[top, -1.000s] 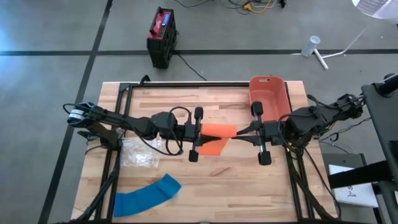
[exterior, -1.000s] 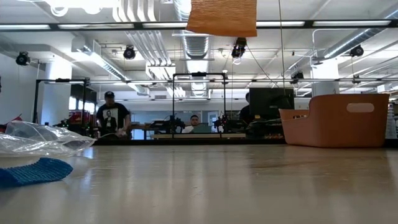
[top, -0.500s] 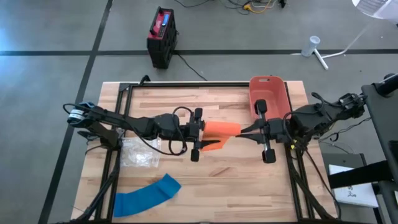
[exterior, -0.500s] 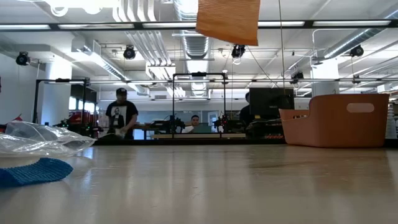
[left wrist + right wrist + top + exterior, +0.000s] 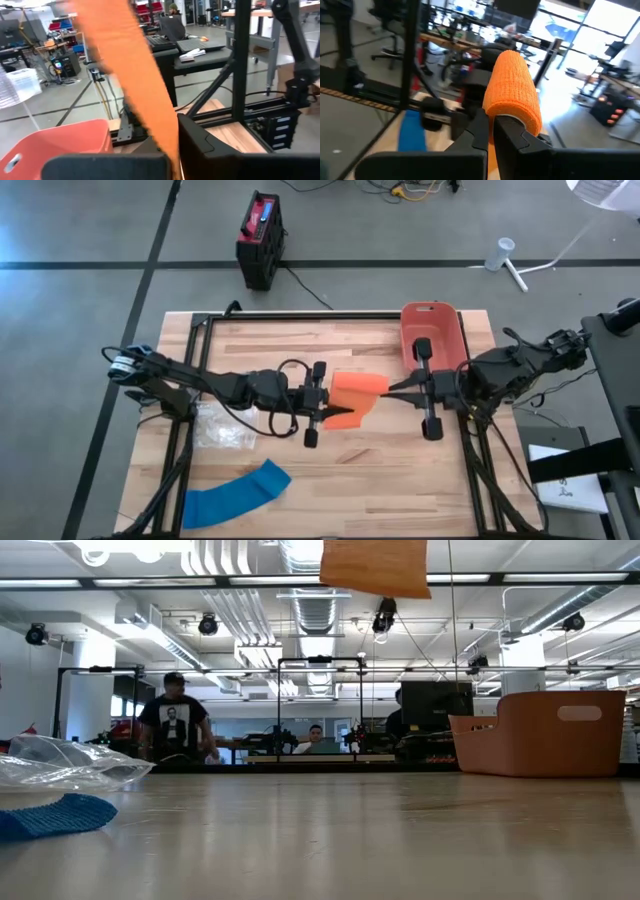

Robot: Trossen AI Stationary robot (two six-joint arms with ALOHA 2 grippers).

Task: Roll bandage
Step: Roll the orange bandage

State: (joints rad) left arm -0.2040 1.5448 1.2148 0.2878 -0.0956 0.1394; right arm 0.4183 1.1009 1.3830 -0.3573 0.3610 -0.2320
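Above the wooden table (image 5: 330, 470), mid-roll: orange bandage (image 5: 357, 390) aloft between closed right gripper (image 5: 394, 390), pinching the rolled end, and closed left gripper (image 5: 345, 412), clamping the tail; next, likely another wrap under tension.

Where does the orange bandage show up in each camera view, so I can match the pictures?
High view: orange bandage at table centre, between the two arms.
Low view: its hanging end at the top edge, right of centre, well above the tabletop.
Left wrist view: a loose strip running diagonally down the picture.
Right wrist view: the rolled part at centre.
Shared landmark: the orange bin, in the high, low and left wrist views.
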